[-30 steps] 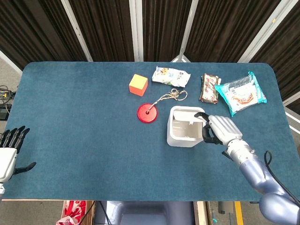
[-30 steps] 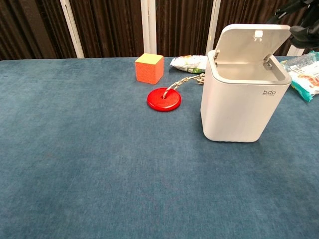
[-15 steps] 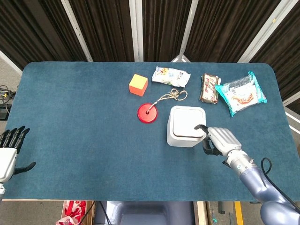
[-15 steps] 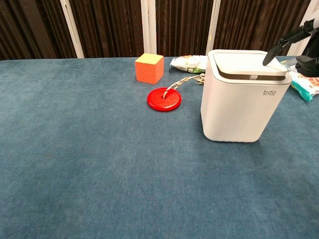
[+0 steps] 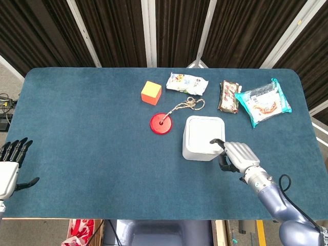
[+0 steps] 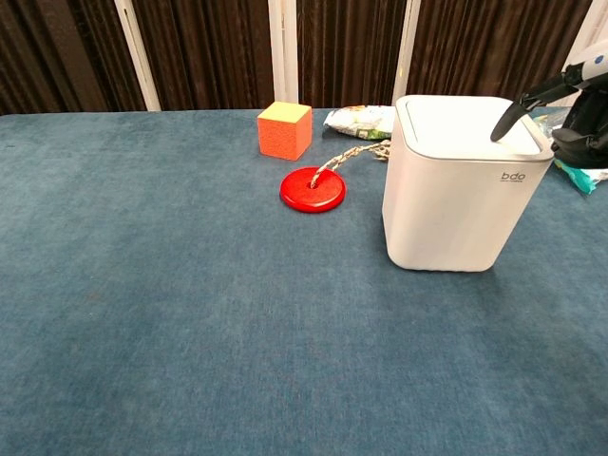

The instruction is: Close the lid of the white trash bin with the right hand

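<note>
The white plastic trash bin (image 5: 203,138) is standing just right of centre on the blue-covered bench (image 5: 92,133), at about four o'clock from the red disc on a rope (image 5: 162,123). Its flat white lid (image 6: 465,126) is lying level on the bin body, with no gap showing in the chest view. The right robot hand (image 5: 237,156) is sitting at the bin's four o'clock corner, nothing in its grasp, its dark fingers curled loosely and one fingertip (image 6: 501,125) reaching over the lid's edge. The bin lies at ten o'clock from this robot hand, far nearer than the left robot hand (image 5: 10,164), which is resting spread and empty at the bench's eight o'clock edge. Compared with one second earlier, the lid is no longer raised, and the dark seam seen half a second ago is gone.
</note>
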Robot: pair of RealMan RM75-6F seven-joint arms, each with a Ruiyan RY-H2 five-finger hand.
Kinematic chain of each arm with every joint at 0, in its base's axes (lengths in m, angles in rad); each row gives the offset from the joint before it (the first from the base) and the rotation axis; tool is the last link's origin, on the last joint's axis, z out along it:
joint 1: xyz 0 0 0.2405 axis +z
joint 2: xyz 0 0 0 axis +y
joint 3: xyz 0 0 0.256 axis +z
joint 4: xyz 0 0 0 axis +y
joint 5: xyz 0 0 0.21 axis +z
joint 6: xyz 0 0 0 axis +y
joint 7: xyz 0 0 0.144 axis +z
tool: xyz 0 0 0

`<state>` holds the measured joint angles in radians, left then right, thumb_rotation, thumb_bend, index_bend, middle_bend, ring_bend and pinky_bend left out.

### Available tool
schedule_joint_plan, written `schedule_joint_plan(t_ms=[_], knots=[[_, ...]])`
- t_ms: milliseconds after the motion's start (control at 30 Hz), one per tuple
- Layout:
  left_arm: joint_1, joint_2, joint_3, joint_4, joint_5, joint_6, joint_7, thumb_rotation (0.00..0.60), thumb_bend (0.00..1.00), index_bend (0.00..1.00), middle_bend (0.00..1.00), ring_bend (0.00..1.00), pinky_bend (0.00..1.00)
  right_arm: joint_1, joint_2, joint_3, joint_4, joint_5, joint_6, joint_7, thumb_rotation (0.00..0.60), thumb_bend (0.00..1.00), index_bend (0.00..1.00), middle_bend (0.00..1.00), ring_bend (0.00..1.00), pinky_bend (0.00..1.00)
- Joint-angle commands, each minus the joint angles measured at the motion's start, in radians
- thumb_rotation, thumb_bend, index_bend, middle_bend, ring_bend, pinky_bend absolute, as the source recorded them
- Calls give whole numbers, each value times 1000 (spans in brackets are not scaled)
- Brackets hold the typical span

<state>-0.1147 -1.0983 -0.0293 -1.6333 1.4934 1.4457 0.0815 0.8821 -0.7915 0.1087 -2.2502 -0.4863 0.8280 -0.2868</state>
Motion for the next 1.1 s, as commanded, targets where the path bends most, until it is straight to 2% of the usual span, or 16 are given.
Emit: schedule_joint_plan(t_ms=[33,233,333,400,467,533,600,667,733,800,933,1100], knots=[[0,0,0,0,1,1,0,600,0,0,0,0,0,-2,-2,-1,-1,-9,13,3,600,746,221,777,829,757],[1,0,-1,0,-1,2,-3,600,0,0,0,0,0,-12,13,2,-5,-33,43,12,600,747,176,777,827,757],[2,-1,-2,1,2,8,-3,600,0,0,0,0,0,-43,15,24,2,-105,117,31,600,746,144,760,777,735],[3,-1,-1,1,4,10,-3,600,0,0,0,0,0,-69,15,29,4,-166,165,33,600,746,105,705,706,681],[4,-2,-1,3,6,13,-3,600,0,0,0,0,0,-106,16,24,16,-259,235,17,600,729,61,624,628,607],[4,-3,-1,4,8,16,-3,600,0,0,0,0,0,-150,8,9,35,-365,309,-6,600,643,22,521,525,496],[5,-4,-1,5,10,19,-2,600,0,0,0,0,0,-207,-5,-17,64,-480,388,-21,600,506,1,348,335,318],[6,-5,0,7,11,20,5,600,0,0,0,0,0,-269,-19,-52,98,-576,457,-23,600,396,0,119,95,125],[7,-4,2,4,9,18,16,600,0,0,0,0,0,-335,-39,-89,144,-661,519,-14,600,350,0,13,7,37],[9,-3,3,-1,7,18,26,600,0,0,0,0,0,-407,-71,-130,202,-734,576,21,600,331,0,0,0,3],[15,-5,4,-4,5,29,56,600,0,0,0,0,0,-530,-135,-200,315,-814,644,124,600,326,0,0,0,0],[25,-7,-5,-8,-13,45,79,600,0,0,0,0,0,-643,-224,-250,490,-877,701,201,600,320,0,0,0,0]])
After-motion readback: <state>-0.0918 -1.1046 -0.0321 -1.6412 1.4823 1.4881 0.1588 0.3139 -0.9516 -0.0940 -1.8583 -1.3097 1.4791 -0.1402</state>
